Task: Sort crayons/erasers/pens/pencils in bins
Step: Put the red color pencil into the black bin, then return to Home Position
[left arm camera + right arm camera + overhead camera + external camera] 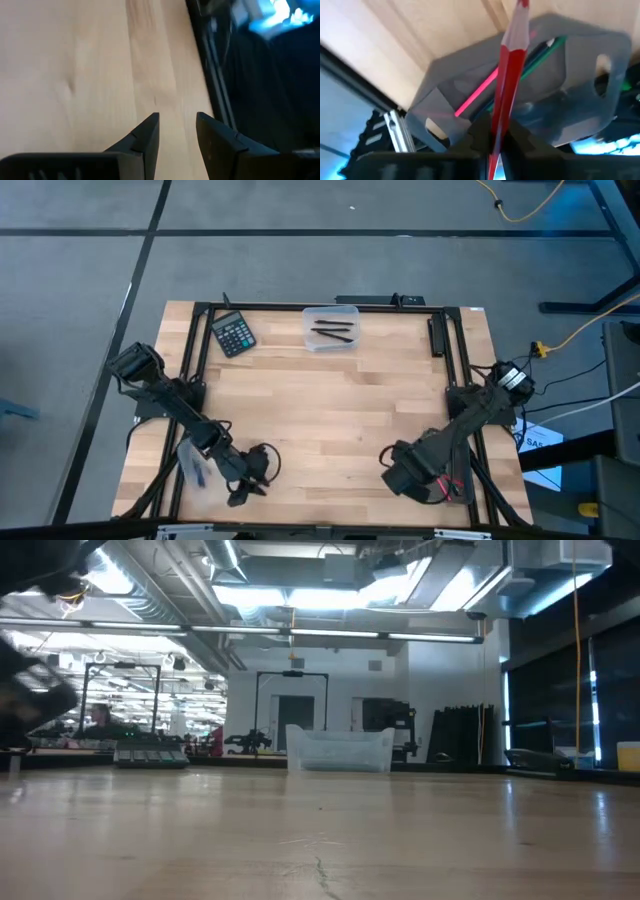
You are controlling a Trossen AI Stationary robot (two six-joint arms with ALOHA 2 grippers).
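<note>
My right gripper (pixel 497 127) is shut on a red pencil (pixel 512 60) at the table's near right (pixel 405 475). It hangs over a smoky grey bin (pixel 580 60) in which a pink stick (pixel 477 95) and a green stick (pixel 540 57) lie. My left gripper (pixel 177 117) stands open over bare wood at the near left (pixel 250 478), with nothing between its fingers. Beside the left arm lies a clear bin (pixel 193 465) with something blue in it. Another clear bin (pixel 330 327) with black sticks stands at the far middle. My right gripper pinches the red pencil's shaft (pixel 501 117) between its two fingers. The fingers point steeply down, and the pencil runs crosswise to them. Its tapered end (pixel 522 5) sticks out towards my wrist camera. Whether that end touches anything I cannot tell.
A black calculator (pixel 233 335) lies at the far left, also in the low view (pixel 150 755). A black frame rail (pixel 450 360) borders the table. The table's middle (pixel 330 410) is bare wood. A dark table edge (pixel 215 75) runs close to my left gripper.
</note>
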